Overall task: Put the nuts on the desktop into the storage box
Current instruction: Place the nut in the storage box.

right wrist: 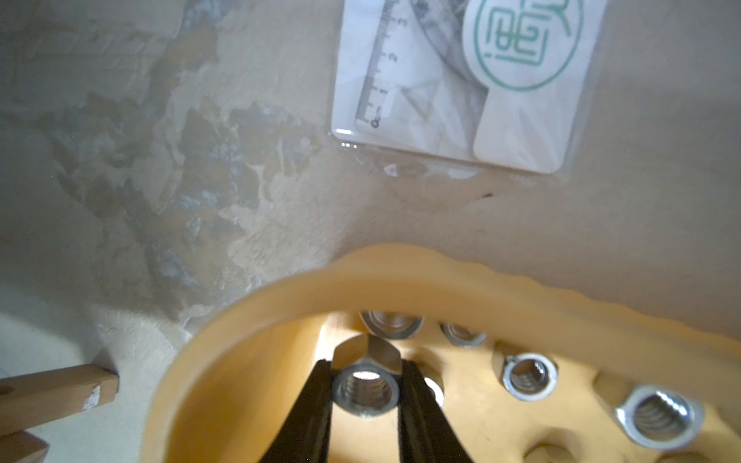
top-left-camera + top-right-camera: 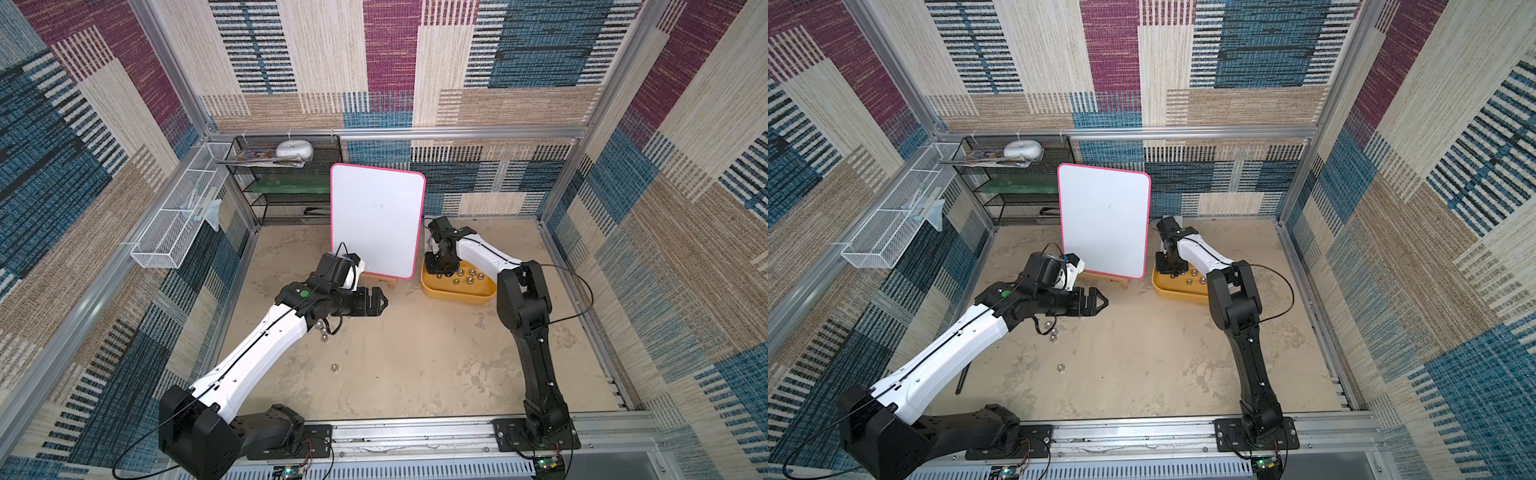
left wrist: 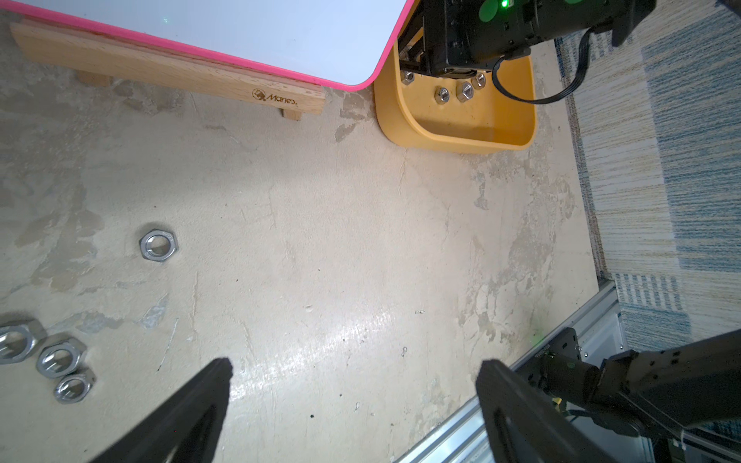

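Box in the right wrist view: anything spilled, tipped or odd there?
Nothing stands out. The box sits flat on the desktop, loose nuts lie inside it, and the right jaws hold a nut over it. A clear packet lies clear of it.

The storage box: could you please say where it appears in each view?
Top view: storage box right of centre, beside the whiteboard.
Top view: likewise, partly behind the right arm.
Left wrist: upper edge, past the whiteboard's corner.
Right wrist: rim arcs across the lower frame.
Shared landmark: wooden stand.
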You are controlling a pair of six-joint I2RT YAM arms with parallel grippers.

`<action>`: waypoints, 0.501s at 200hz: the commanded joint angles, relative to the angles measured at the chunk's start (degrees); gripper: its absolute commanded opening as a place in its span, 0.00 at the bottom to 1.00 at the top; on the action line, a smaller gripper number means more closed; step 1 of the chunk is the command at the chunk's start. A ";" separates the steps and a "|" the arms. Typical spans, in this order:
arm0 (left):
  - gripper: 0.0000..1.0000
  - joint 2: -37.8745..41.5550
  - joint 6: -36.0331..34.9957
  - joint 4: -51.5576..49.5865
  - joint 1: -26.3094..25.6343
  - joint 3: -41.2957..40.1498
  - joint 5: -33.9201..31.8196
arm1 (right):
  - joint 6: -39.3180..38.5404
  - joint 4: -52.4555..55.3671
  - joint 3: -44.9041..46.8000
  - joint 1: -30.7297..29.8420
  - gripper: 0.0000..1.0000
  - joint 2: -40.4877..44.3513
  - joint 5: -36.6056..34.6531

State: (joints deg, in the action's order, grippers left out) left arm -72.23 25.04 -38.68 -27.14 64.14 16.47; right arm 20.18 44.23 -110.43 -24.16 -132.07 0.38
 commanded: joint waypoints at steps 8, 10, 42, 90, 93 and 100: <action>1.00 -0.26 -0.74 0.55 0.22 0.50 0.63 | 0.47 0.44 0.91 -0.41 0.30 1.04 1.02; 1.00 -0.28 -0.70 0.54 0.21 0.52 0.59 | 0.47 0.49 0.96 -0.44 0.30 1.03 1.02; 1.00 -0.50 -0.67 0.71 0.24 0.55 0.84 | 0.13 0.42 0.85 -0.44 0.31 0.27 1.11; 1.00 -0.48 -0.84 0.24 0.46 0.72 0.83 | -0.52 1.13 -1.25 -0.44 0.46 -0.13 -0.36; 1.00 -0.53 -0.74 0.21 0.43 0.72 0.84 | -0.58 1.13 -1.27 -0.40 0.47 -0.01 -0.42; 1.00 -0.48 -0.70 0.28 0.43 0.65 0.85 | -0.66 1.13 -1.41 -0.45 0.48 0.27 -0.59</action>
State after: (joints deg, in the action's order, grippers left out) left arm -72.71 24.86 -38.70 -26.83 64.49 16.49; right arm 20.05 44.42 -110.98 -24.60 -132.31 1.06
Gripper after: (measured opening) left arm 0.998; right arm 0.464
